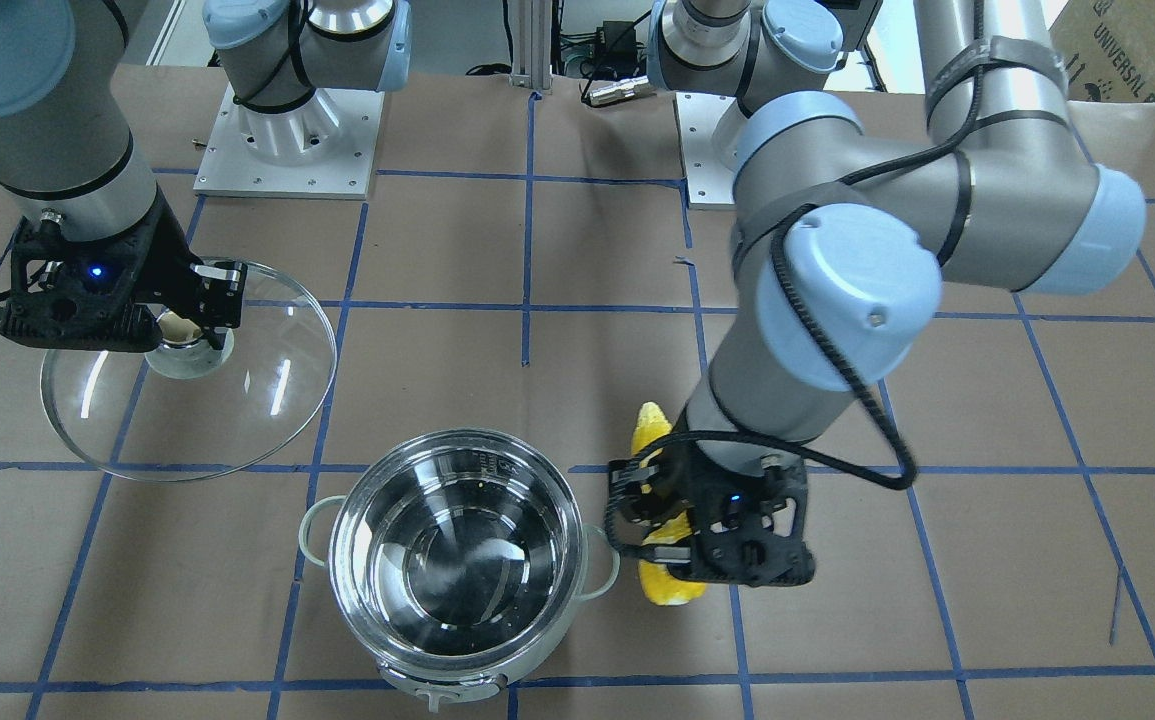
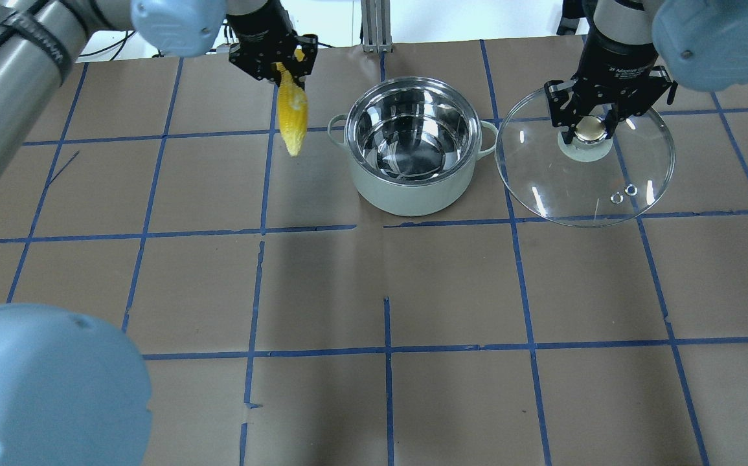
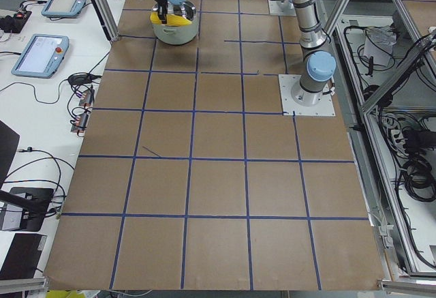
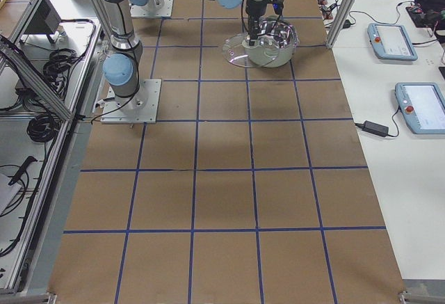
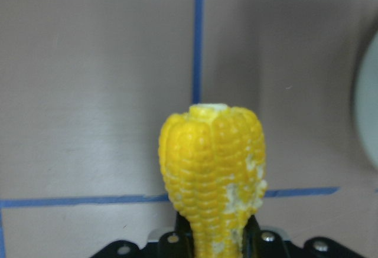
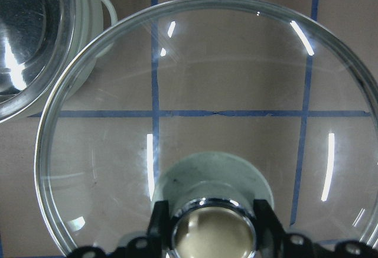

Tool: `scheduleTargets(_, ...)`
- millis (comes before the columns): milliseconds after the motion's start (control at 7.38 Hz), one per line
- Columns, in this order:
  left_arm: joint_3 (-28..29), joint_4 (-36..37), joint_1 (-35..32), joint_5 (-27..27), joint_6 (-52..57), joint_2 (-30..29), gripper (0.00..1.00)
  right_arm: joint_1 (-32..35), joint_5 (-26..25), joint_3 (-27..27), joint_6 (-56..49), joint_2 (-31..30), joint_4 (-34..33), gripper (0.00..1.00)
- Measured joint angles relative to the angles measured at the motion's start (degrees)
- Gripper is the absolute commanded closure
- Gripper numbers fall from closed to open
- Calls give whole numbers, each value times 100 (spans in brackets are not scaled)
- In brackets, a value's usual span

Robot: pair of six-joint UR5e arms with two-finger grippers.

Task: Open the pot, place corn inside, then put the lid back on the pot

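You read "UNIVERSAL" on the cardboard box (image 1: 1127, 50); left pincer (image 2: 283, 65) pinches the corn (image 2: 294, 116), right pincer (image 2: 589, 133) grips the lid (image 2: 574, 188).

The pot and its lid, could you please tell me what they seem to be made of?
Pot: mirror-bright inside, likely stainless steel; matte pale-green outside, perhaps enamel. Lid: clear, likely glass, since the tape lines show through.

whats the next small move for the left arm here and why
Probably carry the corn sideways until it is over the pot. The left gripper grips the corn beside the pot, outside its rim; the pot is open and empty, and the right gripper holds the lid off to the side.
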Motion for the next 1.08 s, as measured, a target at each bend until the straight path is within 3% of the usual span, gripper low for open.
scheduleTargets(271,1032,-170,-498,15,-388,-716,90,-17,-46,2,-23,9,-1,60)
scheduleTargets(542,1495,-168,-830,144,-480,-1250,86,-149,-51,28,-215,3,-13,60)
scheduleTargets(678,1532,-161,-928,251,-479,-1396,60,-238,-52,24,-274,-19,-15,61)
scheduleTargets(814,1541,-158,-992,309,-463,-1501,9,-303,-52,21,-303,-34,-15,61)
scheduleTargets(949,1542,-156,-1028,329,-462,-1569,0,-340,-52,13,-319,-53,-11,61)
scheduleTargets(1085,1537,-157,-1043,333,-473,-1614,0,-360,-54,11,-340,-78,-9,61)
